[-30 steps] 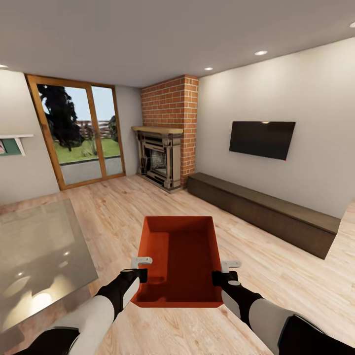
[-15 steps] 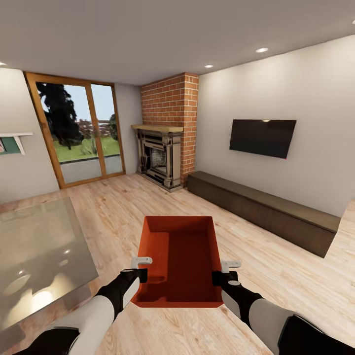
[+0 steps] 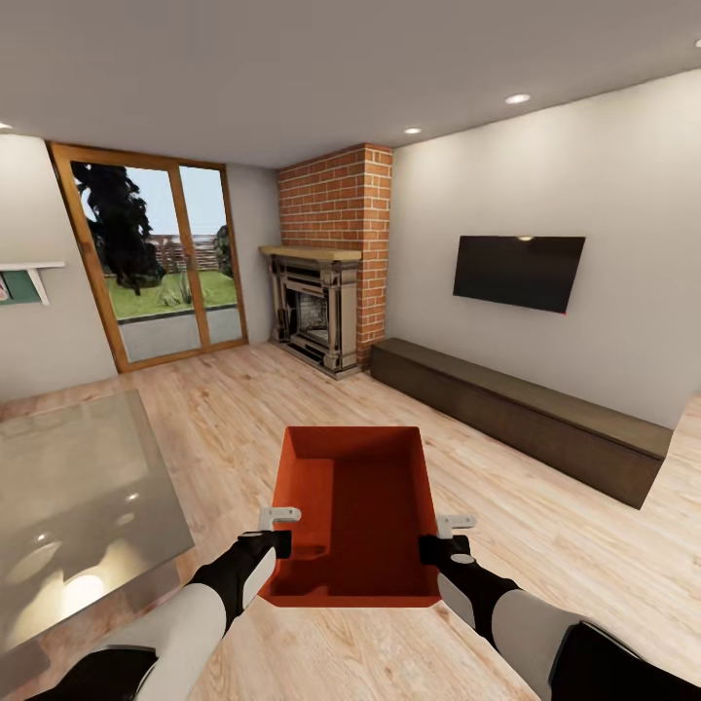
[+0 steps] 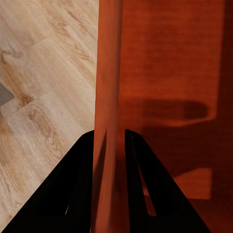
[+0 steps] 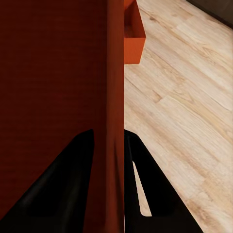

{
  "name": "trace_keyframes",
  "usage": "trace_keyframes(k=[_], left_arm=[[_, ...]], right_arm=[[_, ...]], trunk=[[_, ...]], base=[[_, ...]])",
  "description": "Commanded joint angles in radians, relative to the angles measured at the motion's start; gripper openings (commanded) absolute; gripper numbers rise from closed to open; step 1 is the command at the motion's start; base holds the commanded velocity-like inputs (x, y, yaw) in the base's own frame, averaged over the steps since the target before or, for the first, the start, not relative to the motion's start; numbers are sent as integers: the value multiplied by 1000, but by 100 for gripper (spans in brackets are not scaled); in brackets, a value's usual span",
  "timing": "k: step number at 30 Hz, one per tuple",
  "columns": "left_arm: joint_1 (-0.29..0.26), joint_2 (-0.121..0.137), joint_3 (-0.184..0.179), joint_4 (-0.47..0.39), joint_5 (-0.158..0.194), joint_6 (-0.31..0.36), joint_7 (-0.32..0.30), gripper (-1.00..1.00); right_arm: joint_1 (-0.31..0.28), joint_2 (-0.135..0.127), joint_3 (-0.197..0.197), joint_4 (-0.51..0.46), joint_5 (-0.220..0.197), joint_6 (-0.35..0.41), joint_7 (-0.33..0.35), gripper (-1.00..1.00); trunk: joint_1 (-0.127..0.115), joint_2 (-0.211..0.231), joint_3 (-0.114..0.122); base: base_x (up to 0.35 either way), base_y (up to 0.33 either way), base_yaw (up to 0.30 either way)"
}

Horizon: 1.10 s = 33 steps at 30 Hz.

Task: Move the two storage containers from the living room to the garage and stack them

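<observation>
I am in the living room, over its light wood plank floor [image 3: 234, 428]. One orange-red storage container [image 3: 355, 506] hangs in front of me, held level by both arms. My left gripper [image 3: 282, 543] is shut on its left wall, and the left wrist view has that thin wall [image 4: 109, 73] pinched between the black fingers of the left gripper [image 4: 109, 138]. The right gripper [image 3: 428, 547] is shut on the right wall [image 5: 114, 73], also seen as the right gripper [image 5: 109, 138] clamping it. Part of a second orange-red container [image 5: 133, 41] lies on the planks below.
A glass-topped table [image 3: 68, 487] stands close at the left. A long dark low cabinet [image 3: 516, 419] runs along the right wall under a black TV [image 3: 516, 273]. A brick fireplace [image 3: 316, 312] and wood-framed glass doors [image 3: 156, 258] are ahead, with open plank floor between.
The head view shifted slightly a second ago and has held still since. The container and both grippers keep the same place and hold.
</observation>
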State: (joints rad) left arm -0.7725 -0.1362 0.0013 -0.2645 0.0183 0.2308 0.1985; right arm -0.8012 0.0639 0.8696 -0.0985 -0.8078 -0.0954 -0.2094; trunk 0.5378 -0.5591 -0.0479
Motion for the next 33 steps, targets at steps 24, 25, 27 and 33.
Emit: trace_keyframes(k=[24, 25, 27, 33], left_arm=[[-1, 9, 4, -2, -18, 9, 32, -100], [-1, 9, 4, -2, -18, 9, 32, -100], [-1, 9, 4, -2, -18, 9, 32, -100], [-1, 9, 4, -2, -18, 9, 32, -100]], right_arm=[[-1, -26, -3, 3, -8, -6, -6, -100], [-1, -26, -3, 3, -8, -6, -6, -100], [-1, -26, -3, 3, -8, -6, -6, -100], [-1, -26, -3, 3, -8, -6, -7, -100]], trunk=[[0, -2, -2], [0, -2, -2], [0, -2, -2], [0, -2, -2]], base=[[0, 0, 147], [0, 0, 274], [0, 0, 274], [0, 0, 274]])
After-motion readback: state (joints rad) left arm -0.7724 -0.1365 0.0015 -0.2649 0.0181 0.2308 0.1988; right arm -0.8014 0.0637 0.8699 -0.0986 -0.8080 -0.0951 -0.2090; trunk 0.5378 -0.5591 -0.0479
